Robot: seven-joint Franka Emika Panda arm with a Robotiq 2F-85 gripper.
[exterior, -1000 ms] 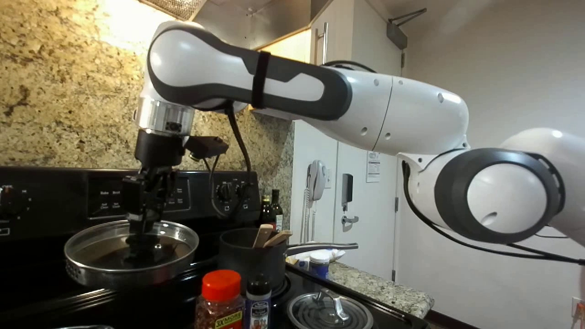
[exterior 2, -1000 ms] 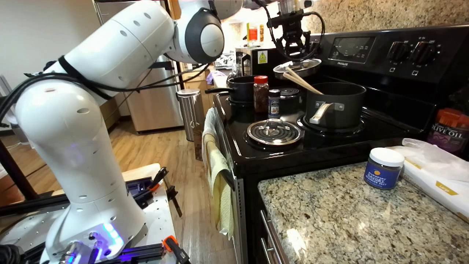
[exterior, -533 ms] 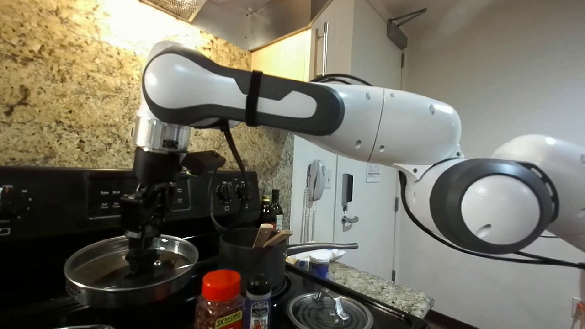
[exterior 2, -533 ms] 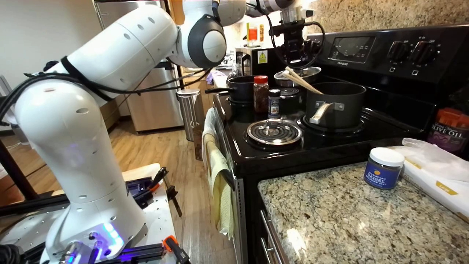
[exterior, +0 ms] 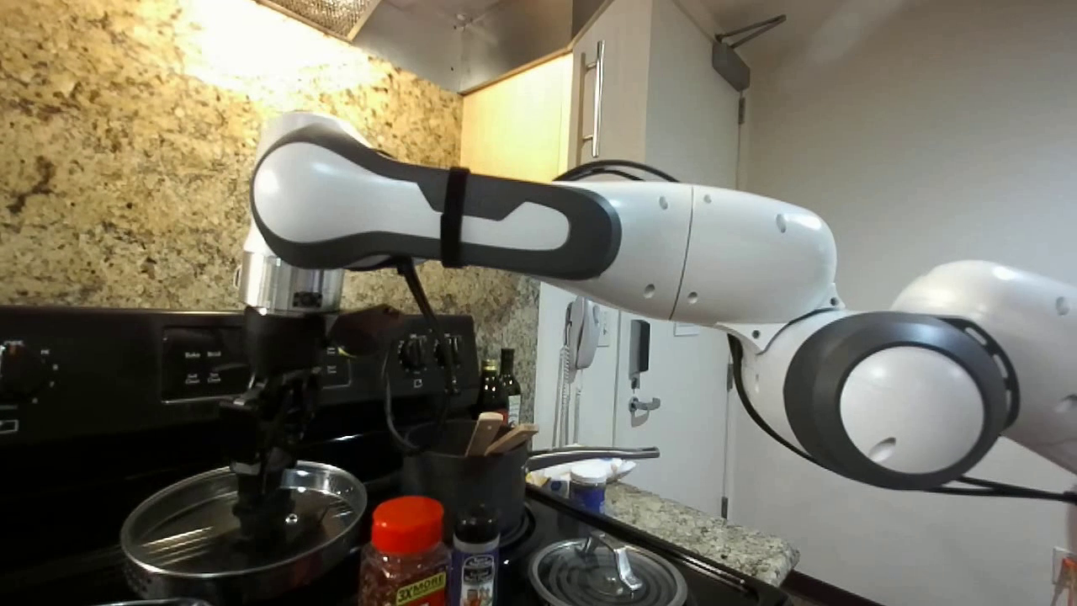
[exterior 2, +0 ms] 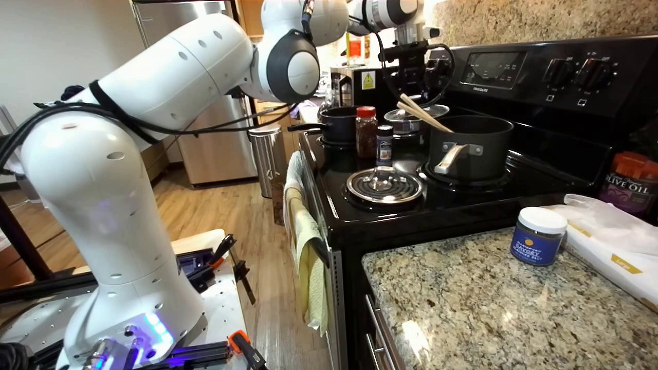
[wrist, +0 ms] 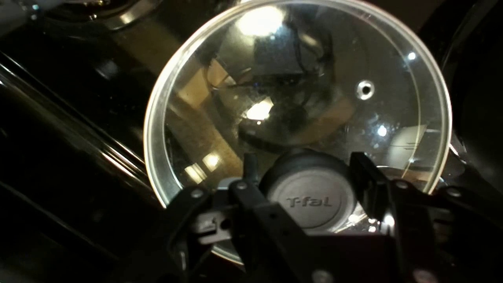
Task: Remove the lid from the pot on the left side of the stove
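Stove surface (exterior 2: pixel 331 177): glossy black, coil burners, control panel (exterior 2: pixel 534 95) along the back.
End effector (wrist: pixel 305 162): grasping; fingers (wrist: pixel 371 188) either side of a dark knob (wrist: pixel 312 202) lettered T-fal.
Knobbed lid (wrist: pixel 298 118): clear glass, steel rim, small vent hole; held by that knob at the panel side of the stove, left half, apart from the black pot (exterior 2: pixel 342 126). Cannot tell whether its underside touches anything.
Black pot: front burner, far end of the stove in an exterior view; handle points away from the panel.
Saucepan (exterior 2: pixel 475 154): dark, upright on a rear burner; wooden utensils (exterior 2: pixel 429 118) lean out over its rim.
Handled lid (exterior: pixel 602 576): glass, flat on the front right burner, coil showing through.
Upright pair: red-capped jar (exterior 2: pixel 366 136), shorter black-capped bottle (exterior 2: pixel 384 146), mid-stove in both exterior views.
Granite surface (exterior 2: pixel 473 308): adjoins the stove; white-lidded jar (exterior 2: pixel 537 241) just beside a white box (exterior 2: pixel 596 252); olive oil container (exterior 2: pixel 629 185) behind.
Towel (exterior 2: pixel 311 257): pale, draped at the stove's front.
Back wall (exterior: pixel 126 151): speckled stone, bright glow near the top.
Room, beyond the arm: white wall phone (exterior: pixel 582 332), pale door (exterior: pixel 681 454).
Room, floor side: steel bin (exterior 2: pixel 266 159) on wood floor (exterior 2: pixel 226 205), steel refrigerator (exterior 2: pixel 216 159) near it.
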